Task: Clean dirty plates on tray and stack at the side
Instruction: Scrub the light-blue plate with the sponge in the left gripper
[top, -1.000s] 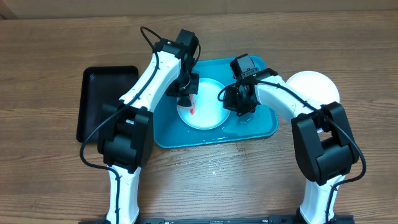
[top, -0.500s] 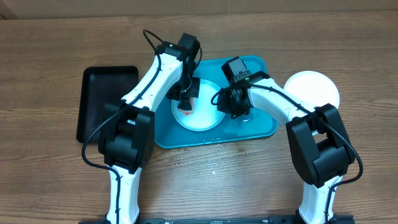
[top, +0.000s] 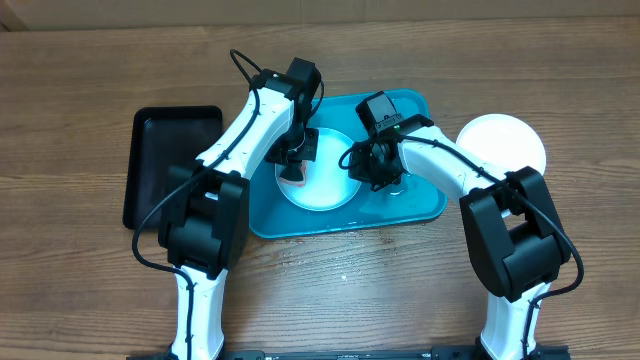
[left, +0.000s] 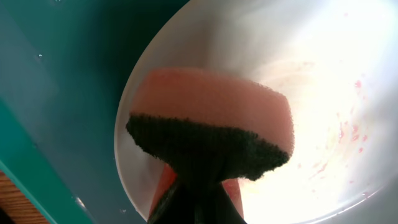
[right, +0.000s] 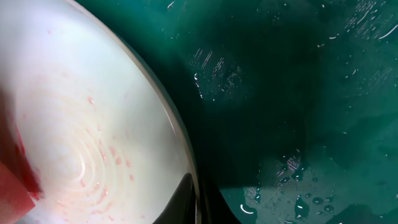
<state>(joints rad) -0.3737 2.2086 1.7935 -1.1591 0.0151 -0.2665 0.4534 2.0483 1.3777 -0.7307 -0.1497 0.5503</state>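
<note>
Overhead, left to right: black tray (top: 170, 165) lies close to the teal tray, my left arm over the narrow gap. My left gripper (top: 296, 160) is clamped on the sponge (left: 211, 124), pressing it onto the dirty plate (top: 325, 188) in the teal tray (top: 425, 205); red smears (right: 93, 165) show. My right gripper (top: 368, 165) straddles the plate rim, can't tell if it's pinching. Risk: hard scrubbing shoves the plate into the tray wall, or the wet rim slips. Clean plate (top: 505, 140) sits just beside the tray's right edge; my grippers are close, so there's little swing room between them

Two round white plates (top: 330, 192) (top: 503, 140), one teal rectangular tray (top: 420, 203), one black rectangular tray (top: 168, 160), one pink foam sponge with a dark-green scouring face (left: 211, 124), two white-and-black arms (top: 235, 130) (top: 450, 160).
</note>
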